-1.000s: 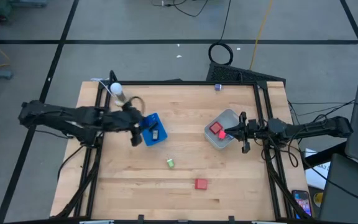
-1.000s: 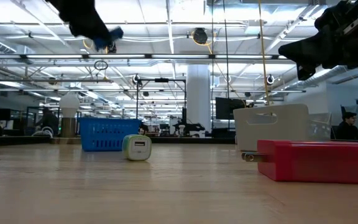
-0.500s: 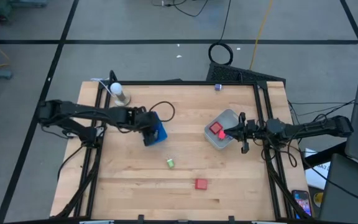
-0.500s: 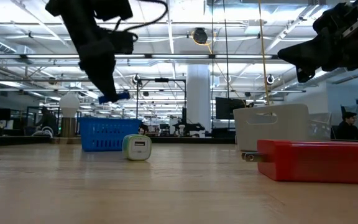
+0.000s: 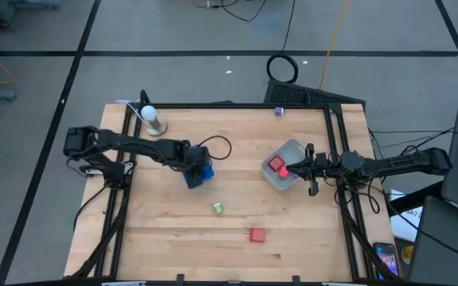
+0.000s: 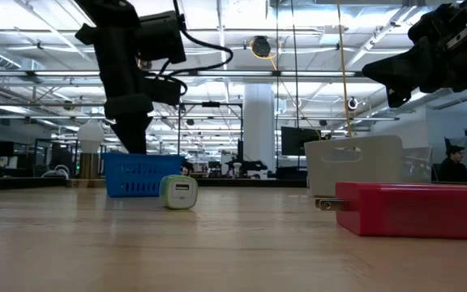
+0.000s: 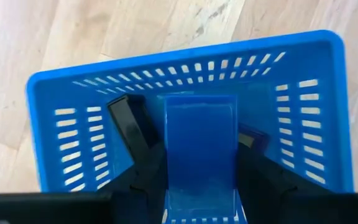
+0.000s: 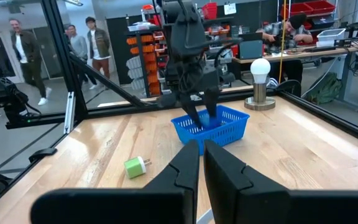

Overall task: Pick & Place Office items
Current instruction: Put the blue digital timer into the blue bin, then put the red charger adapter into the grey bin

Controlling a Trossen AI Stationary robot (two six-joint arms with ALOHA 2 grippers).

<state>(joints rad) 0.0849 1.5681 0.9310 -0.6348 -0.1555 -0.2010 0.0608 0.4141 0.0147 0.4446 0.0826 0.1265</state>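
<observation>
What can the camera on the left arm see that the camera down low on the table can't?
Only the left wrist view looks down into the blue basket: a blue block held in the left gripper, plus a dark flat piece inside. Only the low view shows the green plug, the red block, the clear tub and the right gripper above it. Both show the blue basket on the wooden table.
</observation>
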